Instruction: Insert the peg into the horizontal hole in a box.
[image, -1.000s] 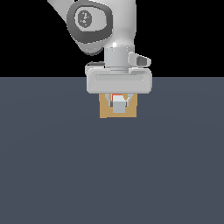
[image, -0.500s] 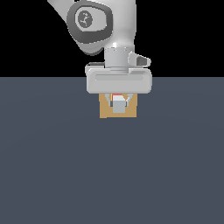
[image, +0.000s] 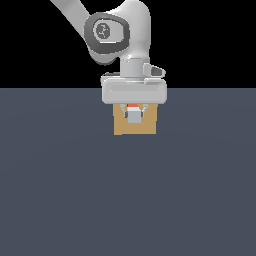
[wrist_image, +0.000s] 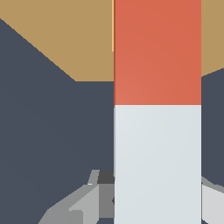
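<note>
Hanging low over the dark grey tabletop (image: 60, 190), the white arm holds its fingers (image: 134, 114) in front of the tan box (image: 135, 127) in the exterior view. The fingers are closed on the peg (image: 133, 116), which shows between them as a small pale grey end with a bit of orange-red just above it. The wide white hand body covers the top edge of the box, and the peg sits over the upper middle of the box face. The hole is not visible in either view, because the peg and the fingers are in front of that part.

From the wrist view the peg (wrist_image: 157, 109) fills much of the picture as a long bar, its white half near the camera and its orange-red half reaching over the box (wrist_image: 74, 39). The orange-red end goes out of the picture, so I cannot tell if it touches the box or has entered it. Grey parts of the fingers (wrist_image: 83, 203) show beside the white half
</note>
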